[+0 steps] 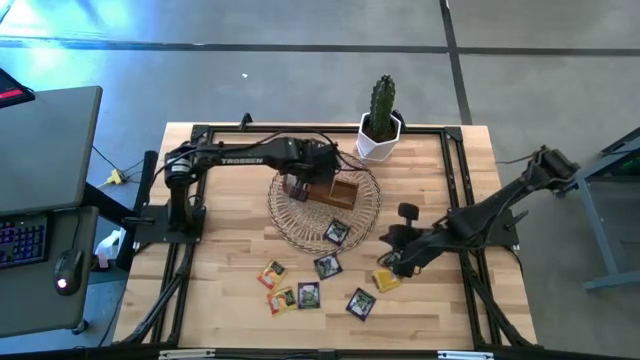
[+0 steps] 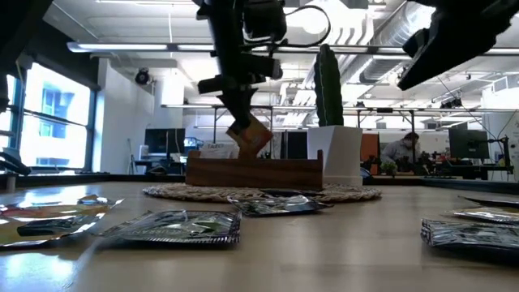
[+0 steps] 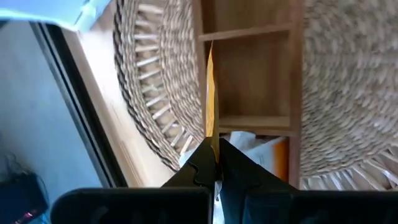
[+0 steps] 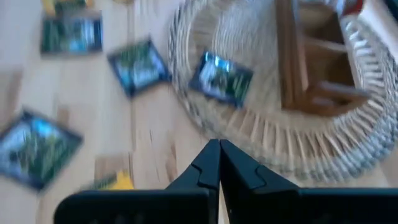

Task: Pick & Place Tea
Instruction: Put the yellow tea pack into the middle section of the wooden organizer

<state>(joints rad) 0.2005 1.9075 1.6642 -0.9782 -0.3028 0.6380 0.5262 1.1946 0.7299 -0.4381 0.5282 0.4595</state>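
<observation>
My left gripper [image 1: 300, 186] is over the brown wooden compartment box [image 1: 322, 190], which stands on the round wicker basket [image 1: 365, 215]. It is shut on an orange tea packet [image 2: 251, 135]. One compartment holds a white and orange packet [image 3: 264, 148]. Another packet [image 1: 337, 232] lies on the basket's near rim. Several more packets lie flat on the table near its front edge, among them a green one [image 1: 327, 266] and an orange one [image 1: 273, 273]. My right gripper [image 4: 219, 148] is shut on nothing, above the table right of the basket, beside a yellow packet [image 1: 387, 280]. My left gripper pinches the orange packet between its two fingers at the packet's upper edge [image 3: 212, 138], coming from above and pointing down. The packet hangs tilted below the fingers [image 2: 235, 101]. It shows edge-on in the wrist view, over a box compartment. Its lower corner [image 2: 258, 151] is level with the box's top rim.
A cactus in a white pot [image 1: 380, 135] stands at the table's far edge, just behind the basket. A dark frame [image 1: 455, 170] runs around the tabletop. Bare wood [image 1: 230, 240] lies left of the basket. A person sits far back in the room [image 2: 401, 152].
</observation>
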